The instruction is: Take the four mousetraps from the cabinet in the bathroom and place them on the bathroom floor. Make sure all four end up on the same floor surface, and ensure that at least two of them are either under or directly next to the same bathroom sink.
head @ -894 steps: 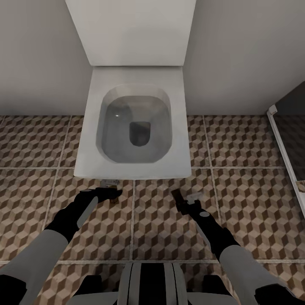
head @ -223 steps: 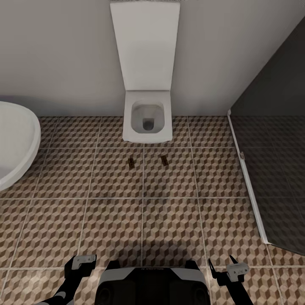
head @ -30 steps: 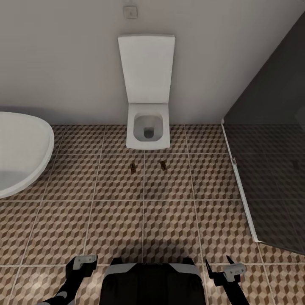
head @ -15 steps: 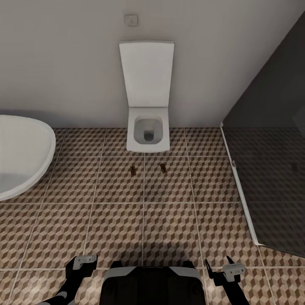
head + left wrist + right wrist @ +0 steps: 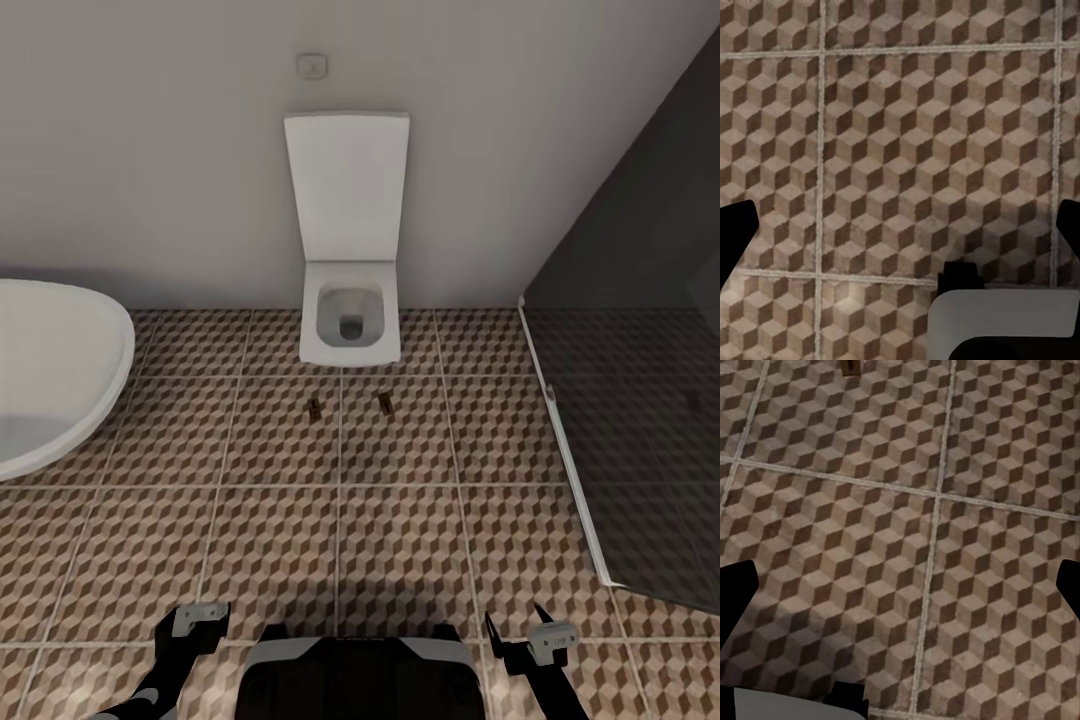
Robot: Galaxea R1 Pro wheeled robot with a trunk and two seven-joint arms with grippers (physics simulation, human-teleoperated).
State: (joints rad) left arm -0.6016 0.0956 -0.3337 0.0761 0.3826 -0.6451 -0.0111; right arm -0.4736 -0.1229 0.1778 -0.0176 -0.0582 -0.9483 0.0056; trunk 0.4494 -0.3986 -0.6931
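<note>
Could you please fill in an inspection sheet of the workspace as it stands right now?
Surface: bathroom floor, cube-pattern tiles.
Job's things: two mousetraps, left mousetrap and right mousetrap, lie flat just before the toilet, apart from each other.
Clutter: nothing seen.
Grippers: left gripper and right gripper both open and empty, low beside the robot's base.
Cables: nothing seen.
Surroundings: white bathtub at left, dark shower screen at right, wall switch.

bathroom floor (image 5: 400,540): matt patterned tile | toilet (image 5: 350,325): glossy white ceramic | mousetraps (image 5: 315,407): brown wood
</note>
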